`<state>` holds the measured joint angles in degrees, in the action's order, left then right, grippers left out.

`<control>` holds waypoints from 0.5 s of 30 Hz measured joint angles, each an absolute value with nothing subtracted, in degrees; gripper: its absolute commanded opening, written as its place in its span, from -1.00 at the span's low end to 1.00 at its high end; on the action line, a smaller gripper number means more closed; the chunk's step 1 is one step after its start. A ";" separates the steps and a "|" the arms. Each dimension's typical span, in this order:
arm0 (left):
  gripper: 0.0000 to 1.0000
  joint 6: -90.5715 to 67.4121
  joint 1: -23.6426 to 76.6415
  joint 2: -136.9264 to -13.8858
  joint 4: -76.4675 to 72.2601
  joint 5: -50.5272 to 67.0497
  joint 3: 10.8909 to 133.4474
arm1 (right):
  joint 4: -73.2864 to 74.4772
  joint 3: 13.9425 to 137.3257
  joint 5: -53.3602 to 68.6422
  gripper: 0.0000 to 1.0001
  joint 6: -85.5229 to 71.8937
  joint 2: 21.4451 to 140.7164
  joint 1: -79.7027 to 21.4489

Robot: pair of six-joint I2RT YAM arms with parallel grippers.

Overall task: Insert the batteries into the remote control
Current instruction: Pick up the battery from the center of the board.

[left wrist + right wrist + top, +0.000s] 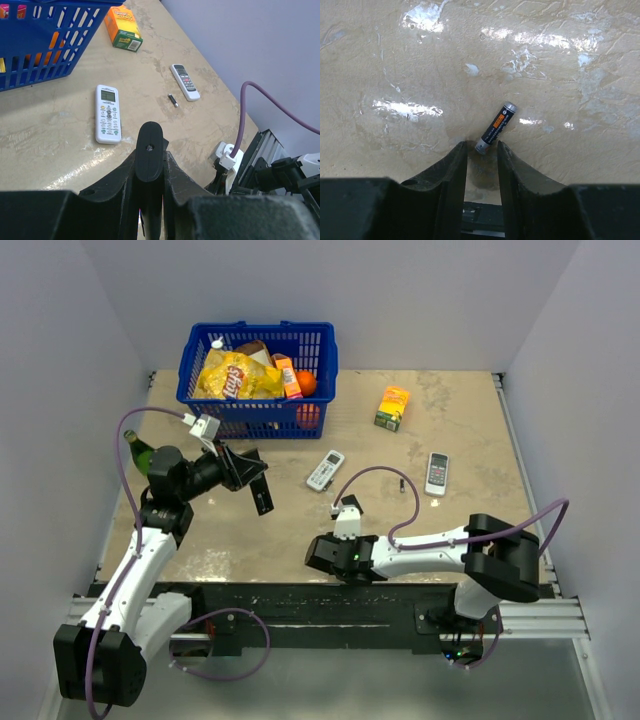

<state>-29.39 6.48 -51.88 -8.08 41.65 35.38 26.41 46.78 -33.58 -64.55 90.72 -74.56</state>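
The left hand is gripping the remote control aloft, presenting it for loading. The right hand is hovering open, low over the bench. A battery is lying just beyond its tips, pointing toward one o'clock, ready for pinching.

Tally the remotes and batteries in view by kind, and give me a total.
Remotes: 3 (white remote with a screen, white remote with grey buttons, black remote)
Batteries: 2 (far battery, near battery)
Total: 5
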 measured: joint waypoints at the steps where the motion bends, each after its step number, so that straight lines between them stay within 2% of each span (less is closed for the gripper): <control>1: -1.00 -29.41 6.48 -51.88 -8.08 41.67 35.38 | 26.44 46.81 -33.74 -0.38 -64.55 90.76 -74.61; 15: -1.00 -29.41 6.48 -51.88 -8.08 41.65 35.38 | 27.88 46.19 -35.51 -0.69 -66.02 90.45 -74.74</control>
